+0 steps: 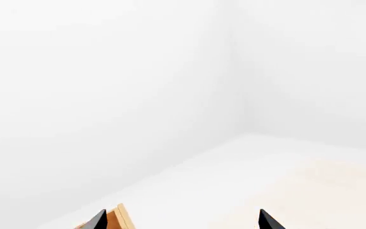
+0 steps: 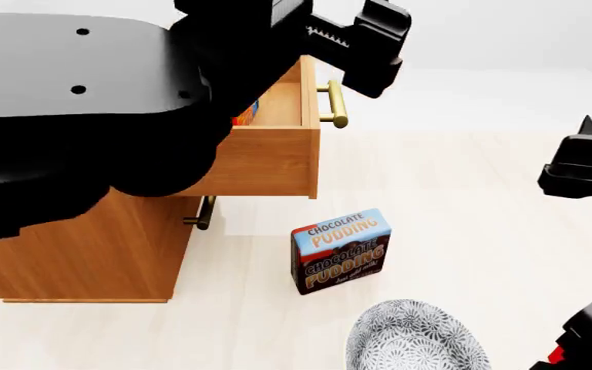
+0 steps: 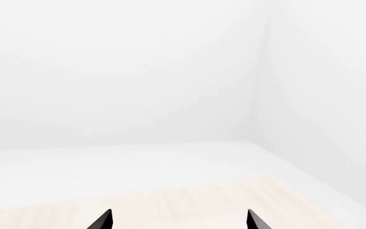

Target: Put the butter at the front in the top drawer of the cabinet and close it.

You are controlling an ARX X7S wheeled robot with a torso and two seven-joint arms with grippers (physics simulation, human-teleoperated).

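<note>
The cabinet (image 2: 90, 247) stands at the left with its top drawer (image 2: 275, 154) pulled out, brass handle (image 2: 333, 104) facing right. Inside the drawer a scrap of red, blue and orange packaging (image 2: 244, 114) shows, mostly hidden by my left arm; I cannot tell if it is the butter. My left gripper (image 2: 368, 46) hovers above the drawer's front. In the left wrist view the left gripper (image 1: 183, 222) is open and holds nothing, a wooden corner (image 1: 120, 219) beside one fingertip. My right gripper (image 2: 581, 150) hangs far right, and the right gripper (image 3: 179, 222) is open and holds nothing.
A chocolate pudding box (image 2: 339, 250) stands upright on the pale floor in front of the drawer. A patterned grey bowl (image 2: 415, 339) sits nearer me. The lower drawer's handle (image 2: 201, 213) shows under the open drawer. White walls lie beyond.
</note>
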